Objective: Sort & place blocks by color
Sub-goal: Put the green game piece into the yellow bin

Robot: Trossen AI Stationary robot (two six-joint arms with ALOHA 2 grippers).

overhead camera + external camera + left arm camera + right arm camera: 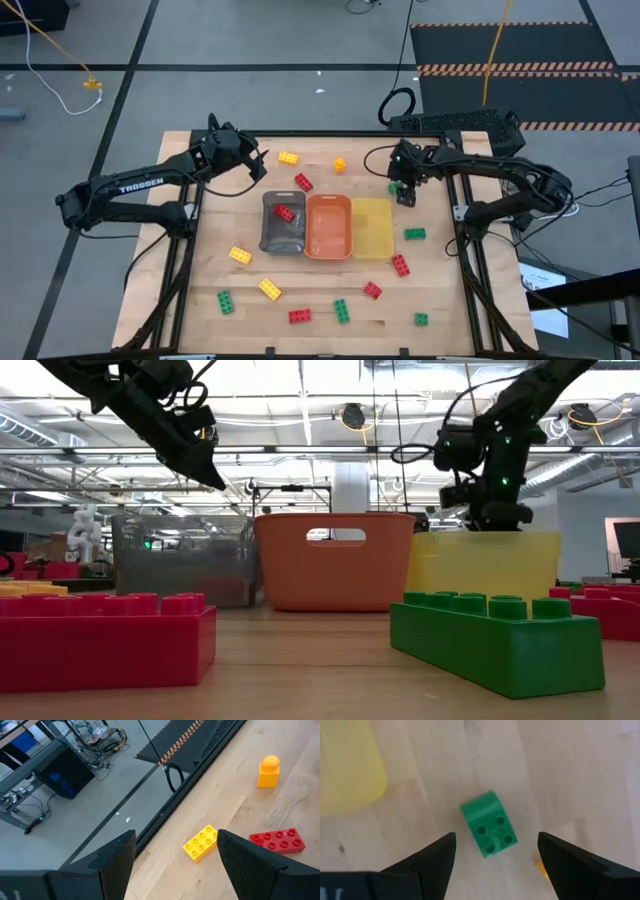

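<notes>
Red, yellow, orange and green blocks lie scattered on the wooden table (440, 290). One red block (286, 212) lies in the grey tray (270, 236). My right gripper (403, 192) hangs open, pointing steeply down over a small green block (488, 830) that rests on the table, studs up, beside the yellow tray (371, 228); its fingers stand clear of the block. My left gripper (258, 170) hovers open near the far left of the table, with a yellow block (201, 843), a red block (278, 841) and a small orange block (268, 771) ahead of it.
The grey, orange (328, 226) and yellow trays stand side by side at the table's middle. More blocks lie along the near side, among them a red one (100, 635) and a green one (500, 635) close to the low camera. A black frame (330, 133) borders the far edge.
</notes>
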